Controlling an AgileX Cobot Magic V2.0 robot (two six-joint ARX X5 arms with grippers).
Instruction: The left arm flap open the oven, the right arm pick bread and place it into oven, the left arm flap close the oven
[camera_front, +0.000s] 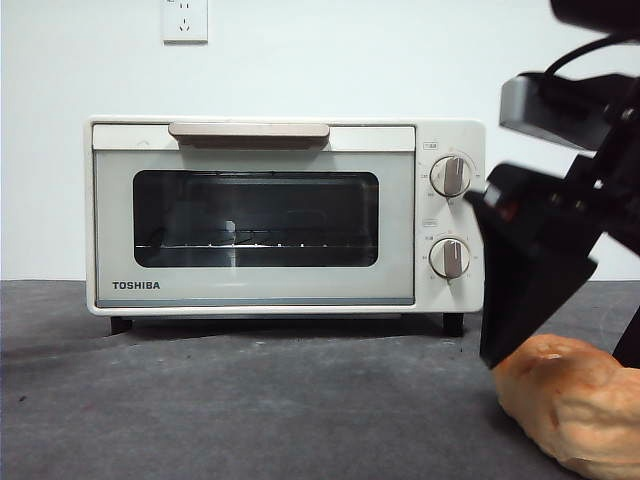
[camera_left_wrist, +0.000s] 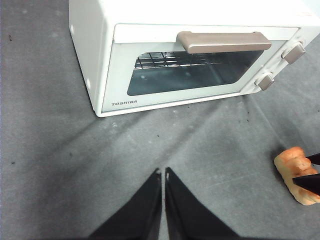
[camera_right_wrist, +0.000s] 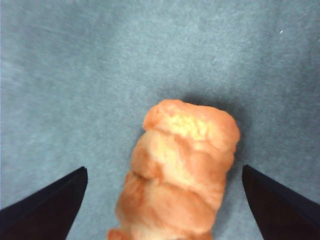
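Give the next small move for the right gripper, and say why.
Probably lower the right gripper and close on the bread: its jaws stand open either side of the loaf, not touching. But the oven door is shut, and the left gripper is away from it.

You face a lab-style test bench: dark grey mat (camera_front: 250, 400), bare white wall (camera_front: 400, 60), one wall socket (camera_front: 185, 20).

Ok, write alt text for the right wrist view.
A lumpy golden-orange bread loaf lies on a grey table, between the wide-open black jaws of the right pincer, which do not touch it.
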